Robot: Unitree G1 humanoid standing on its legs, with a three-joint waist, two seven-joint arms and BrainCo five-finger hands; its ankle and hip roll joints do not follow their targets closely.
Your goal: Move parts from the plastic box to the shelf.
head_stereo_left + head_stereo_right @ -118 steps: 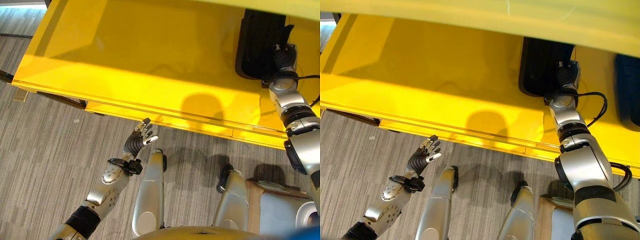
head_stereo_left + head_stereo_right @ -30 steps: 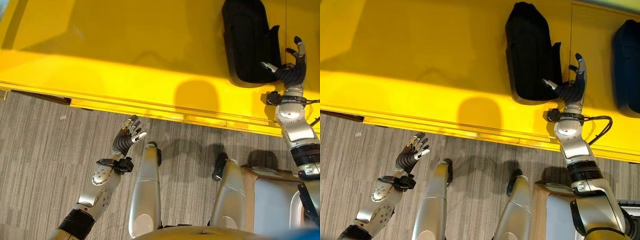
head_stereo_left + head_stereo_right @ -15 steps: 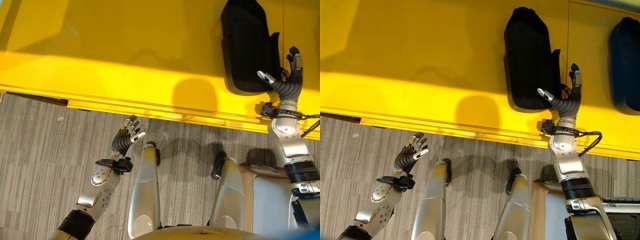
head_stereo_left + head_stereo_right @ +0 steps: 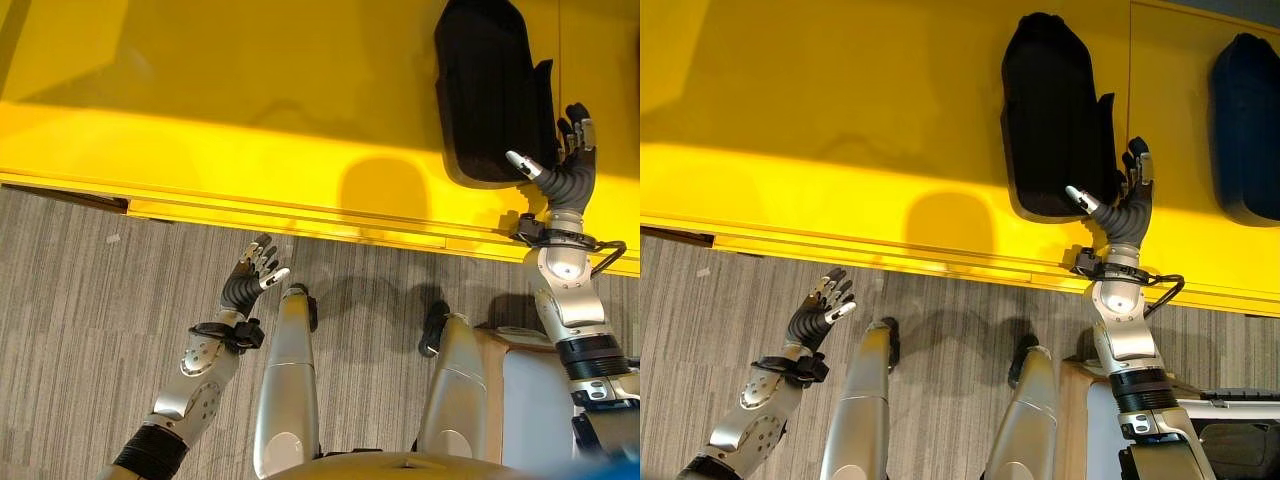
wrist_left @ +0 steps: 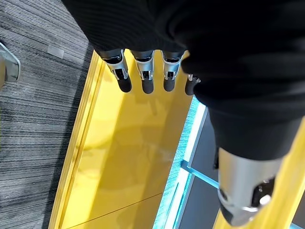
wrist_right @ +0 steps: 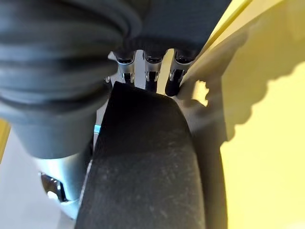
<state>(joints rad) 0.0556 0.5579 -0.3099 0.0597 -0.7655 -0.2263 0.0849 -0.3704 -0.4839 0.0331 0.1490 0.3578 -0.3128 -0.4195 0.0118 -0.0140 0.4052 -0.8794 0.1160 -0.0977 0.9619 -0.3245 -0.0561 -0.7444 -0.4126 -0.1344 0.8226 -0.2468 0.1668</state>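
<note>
Right hand open beside a black part lying on the yellow shelf; left hand idle over the floor.

Left eye view: the long black moulded plastic part lies on the glossy yellow shelf board, at its right. The right hand is just right of the part's near end, fingers spread and straight, holding nothing. The left hand hangs over the grey striped carpet floor, near the shelf's front edge, fingers relaxed and apart.
Right eye view: a second dark rounded part lies further right on the shelf, past a seam in the board, well apart from the first.
Left wrist view: straight dark-tipped fingers point over the shelf's edge, empty.
Right wrist view: the black part's surface lies close under the hand; fingertips extend straight past it.
</note>
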